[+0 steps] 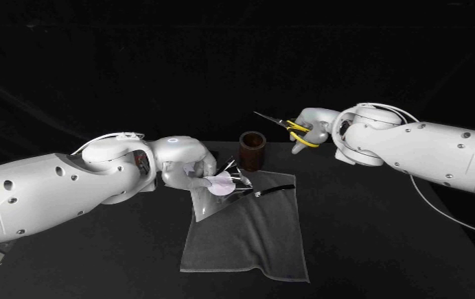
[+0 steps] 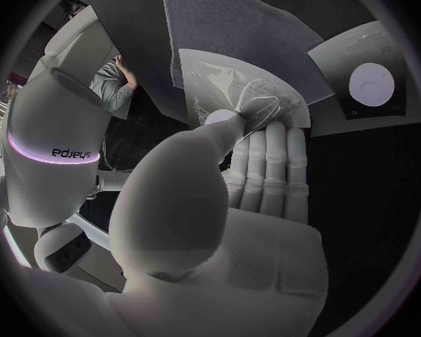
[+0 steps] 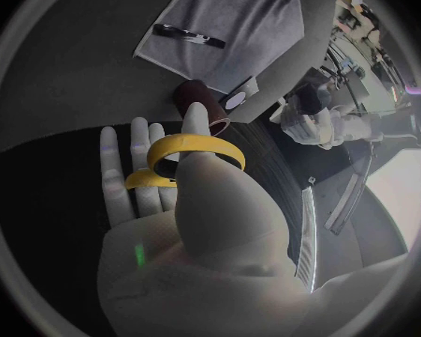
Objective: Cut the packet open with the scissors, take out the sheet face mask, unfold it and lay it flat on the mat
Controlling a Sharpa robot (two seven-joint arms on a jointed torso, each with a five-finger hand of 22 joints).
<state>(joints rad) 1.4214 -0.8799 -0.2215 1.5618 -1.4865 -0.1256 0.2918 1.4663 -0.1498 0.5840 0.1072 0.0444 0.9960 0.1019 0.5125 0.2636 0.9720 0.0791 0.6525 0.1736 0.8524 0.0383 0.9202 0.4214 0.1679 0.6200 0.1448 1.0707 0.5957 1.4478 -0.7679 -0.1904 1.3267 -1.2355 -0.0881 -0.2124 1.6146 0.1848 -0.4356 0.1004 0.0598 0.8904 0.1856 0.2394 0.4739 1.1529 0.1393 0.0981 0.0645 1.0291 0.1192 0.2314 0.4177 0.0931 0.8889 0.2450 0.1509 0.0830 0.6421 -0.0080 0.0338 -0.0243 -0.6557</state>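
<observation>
Two hands, both full at the moment. Left hand [image 1: 193, 169] has the packet [image 1: 224, 184] pinched between thumb and fingers, held up just over the far left corner of the mat [image 1: 248, 244]. On the left wrist cam the thumb sits on a pale crinkly part, with the dark face and its white round label right beside it. Whether that pale bit is the mask poking out or just the packet's lining, I can't tell. Right hand [image 1: 315, 129] is wrapped round the yellow handles of the scissors [image 1: 289, 127], up off the table and well apart from the packet, blades pointing toward the robot's left.

A thin dark strip [image 1: 280, 188] lies on the mat's far edge, near a brown cup [image 1: 252, 149]. My guess is that's the trimmed-off top, so I reckon the cutting is done and we're at the take-the-mask-out step. No mask laid on the mat yet.

Next move as I see it: park the scissors clear of the mat (the cup looks like their home). Then bring the freed right hand to the open edge, with the left pinching low enough not to clamp the mask inside.
</observation>
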